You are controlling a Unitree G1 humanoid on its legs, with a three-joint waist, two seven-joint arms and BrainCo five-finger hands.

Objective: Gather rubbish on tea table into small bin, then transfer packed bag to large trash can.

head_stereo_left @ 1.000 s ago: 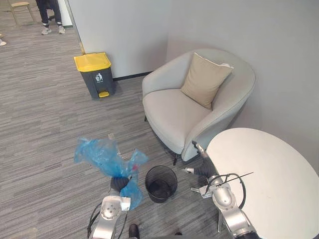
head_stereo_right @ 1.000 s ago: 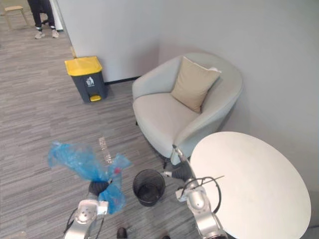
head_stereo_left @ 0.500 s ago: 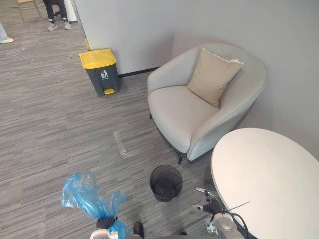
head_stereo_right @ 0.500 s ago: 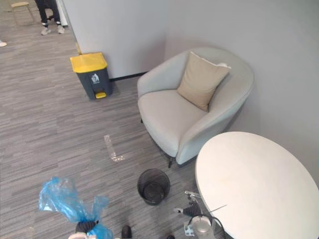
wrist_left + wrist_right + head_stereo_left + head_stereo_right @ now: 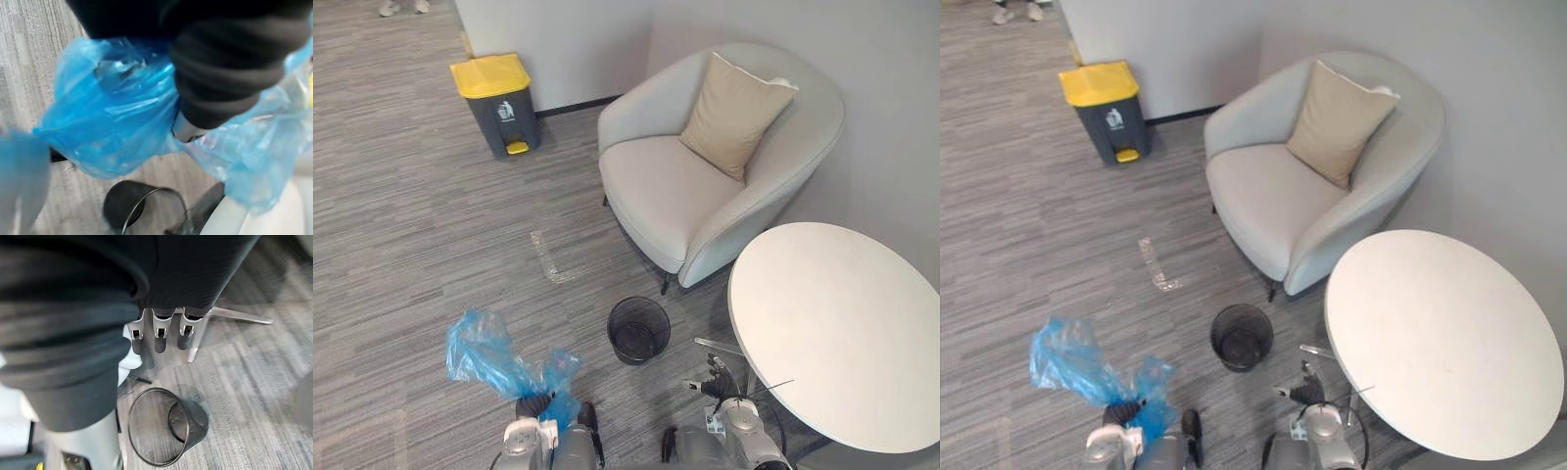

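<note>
- The robot's left hand (image 5: 536, 406), low at the 7 o'clock edge of the head view, has its fingers closed round the gathered neck of a blue plastic bag (image 5: 487, 354); the bag billows up and out toward 10 o'clock from the hand, clear of the carpeted floor (image 5: 411, 245); from the wrist the crumpled blue film (image 5: 112, 112) bulges around the dark cover.
- The right hand (image 5: 717, 384) hangs at 5 o'clock in the head view, just off the near edge of the round white table (image 5: 832, 323); its fingers (image 5: 161, 335) run straight in a row, relaxed and holding nothing.
- A small black mesh bin (image 5: 639, 358) stands upright on the floor between the two hands, at 9 o'clock from the table and near it; the right wrist camera looks down into its open mouth (image 5: 146, 450).
- A pale grey armchair (image 5: 675, 201) with a beige cushion (image 5: 734, 116) sits at 12 o'clock from the bin, against the wall.
- The large grey trash can (image 5: 499, 106), its yellow lid closed, stands by the wall at 11 o'clock, well apart from the bag; a strip of clear tape (image 5: 548, 257) lies on the floor between them.
</note>
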